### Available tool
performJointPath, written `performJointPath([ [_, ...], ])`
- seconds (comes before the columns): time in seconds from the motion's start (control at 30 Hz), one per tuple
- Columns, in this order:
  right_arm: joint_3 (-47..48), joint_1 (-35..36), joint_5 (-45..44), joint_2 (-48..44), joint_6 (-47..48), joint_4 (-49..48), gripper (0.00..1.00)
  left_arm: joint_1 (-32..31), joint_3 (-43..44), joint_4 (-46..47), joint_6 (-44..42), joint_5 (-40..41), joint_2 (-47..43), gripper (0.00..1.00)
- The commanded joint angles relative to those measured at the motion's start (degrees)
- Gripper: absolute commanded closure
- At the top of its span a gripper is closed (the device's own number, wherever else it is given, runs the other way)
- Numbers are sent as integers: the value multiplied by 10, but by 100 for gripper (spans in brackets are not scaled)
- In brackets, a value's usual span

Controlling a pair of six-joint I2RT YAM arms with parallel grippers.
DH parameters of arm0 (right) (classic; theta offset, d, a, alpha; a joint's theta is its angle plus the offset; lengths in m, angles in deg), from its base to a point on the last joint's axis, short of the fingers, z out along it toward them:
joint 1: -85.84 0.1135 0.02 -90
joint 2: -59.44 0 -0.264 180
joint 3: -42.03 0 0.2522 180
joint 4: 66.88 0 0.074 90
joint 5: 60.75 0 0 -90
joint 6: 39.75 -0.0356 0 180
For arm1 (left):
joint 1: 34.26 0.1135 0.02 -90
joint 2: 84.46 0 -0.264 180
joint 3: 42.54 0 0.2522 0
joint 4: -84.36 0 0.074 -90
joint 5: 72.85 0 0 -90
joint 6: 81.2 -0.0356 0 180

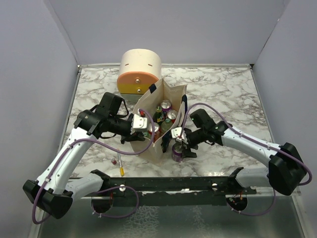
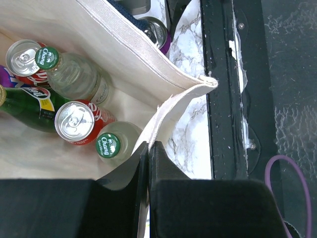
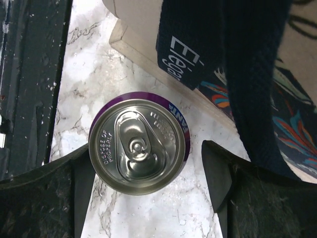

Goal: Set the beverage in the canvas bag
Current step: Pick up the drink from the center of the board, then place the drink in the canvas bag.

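The beige canvas bag [image 1: 171, 91] stands open at the table's middle, holding several cans and bottles. My left gripper [image 1: 143, 124] is shut on the bag's near-left rim [image 2: 133, 44], with the cloth pinched between its fingertips [image 2: 148, 145]. A purple soda can [image 1: 177, 151] stands upright on the marble just outside the bag's near side. My right gripper [image 1: 179, 144] is open around that can [image 3: 137, 144]. The can's top lies against the left finger with a gap to the right finger. The navy strap [image 3: 237, 74] hangs beside the gripper. The can's top also shows in the left wrist view [image 2: 157, 30].
A cream-and-orange drawer box [image 1: 139, 72] stands behind the bag. A yellow pen [image 1: 121, 166] lies on the marble near the front left. The black base rail [image 1: 173, 184] runs along the near edge. Inside the bag are a red can [image 2: 74, 121] and green-capped bottles [image 2: 108, 145].
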Motion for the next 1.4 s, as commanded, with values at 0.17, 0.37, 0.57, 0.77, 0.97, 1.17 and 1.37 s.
performJointPath([
  [0.17, 24, 20, 37, 15, -22, -31, 20, 8, -12, -3, -12, -3, -12, 100],
  [0.37, 36, 23, 46, 13, -23, -10, 34, 8, -10, -9, -22, -2, -10, 100],
  [0.57, 64, 23, 40, -27, -77, 22, 60, 8, -4, -32, -57, 7, -1, 100],
  [0.77, 118, 23, 22, -97, -121, 78, 86, 8, 19, -53, -71, 17, 20, 100],
  [0.97, 244, 23, 14, -142, -167, 129, 99, 8, 22, -74, -95, 29, 23, 99],
  [1.17, 412, 24, 7, -85, -208, 149, 99, 8, 27, -64, -100, 25, 35, 99],
  [1.37, 499, 23, 10, 4, -251, 117, 99, 7, 30, -55, -106, 11, 35, 99],
])
